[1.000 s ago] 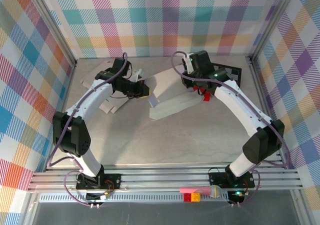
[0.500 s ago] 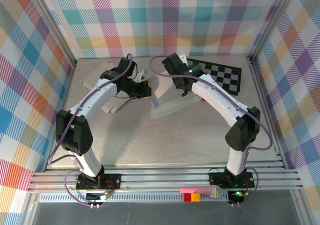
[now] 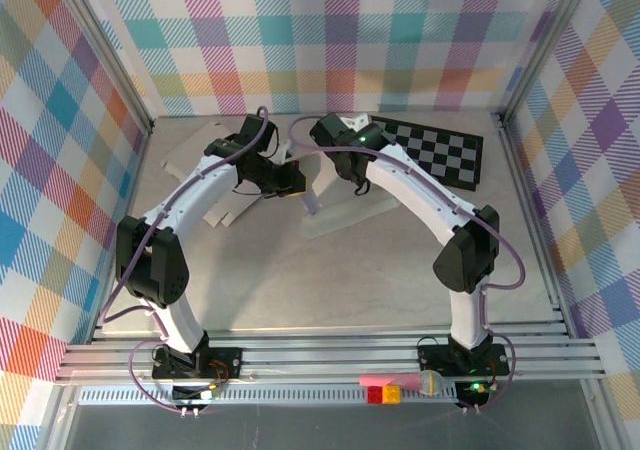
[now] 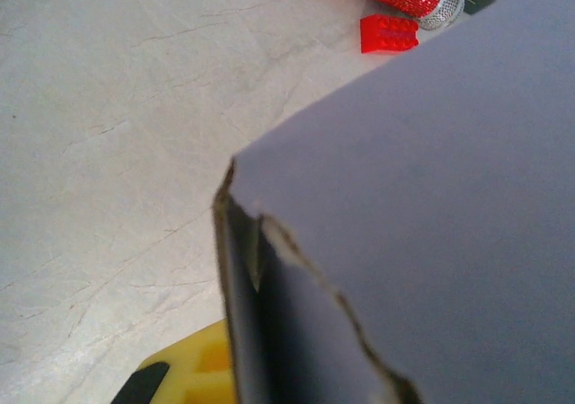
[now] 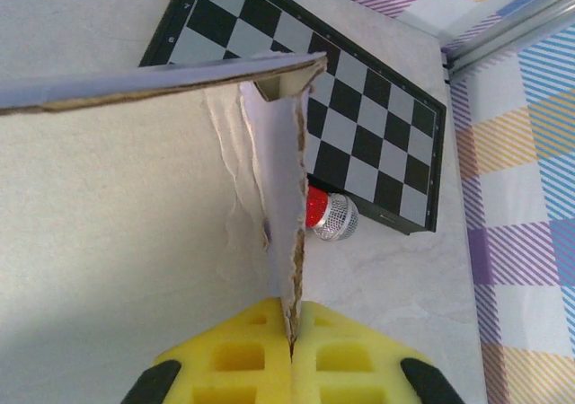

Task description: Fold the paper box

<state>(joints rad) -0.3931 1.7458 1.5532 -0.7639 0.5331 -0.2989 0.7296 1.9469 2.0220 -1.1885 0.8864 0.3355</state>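
The right gripper (image 5: pixel 292 337) has swung in from the right and pinched shut on a raised flap of the paper box (image 3: pixel 335 215), which lies centre-rear on the table (image 3: pixel 300 290) with its left edge clamped in the closed left gripper (image 3: pixel 288 180), so two-handed folding can likely proceed.

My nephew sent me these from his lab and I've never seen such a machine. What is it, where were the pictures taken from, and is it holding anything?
Two white robot arms are bolted to the near edge of a table. One picture looks down from above; the other two come from a camera on each wrist, showing yellow finger pads up close. The right hand is shut on a flap of the paper box, grey cardboard meant to be folded. The left hand grips another edge of it. Also on the table: a chessboard, a red glittery toy microphone, a red brick and more cardboard sheets.
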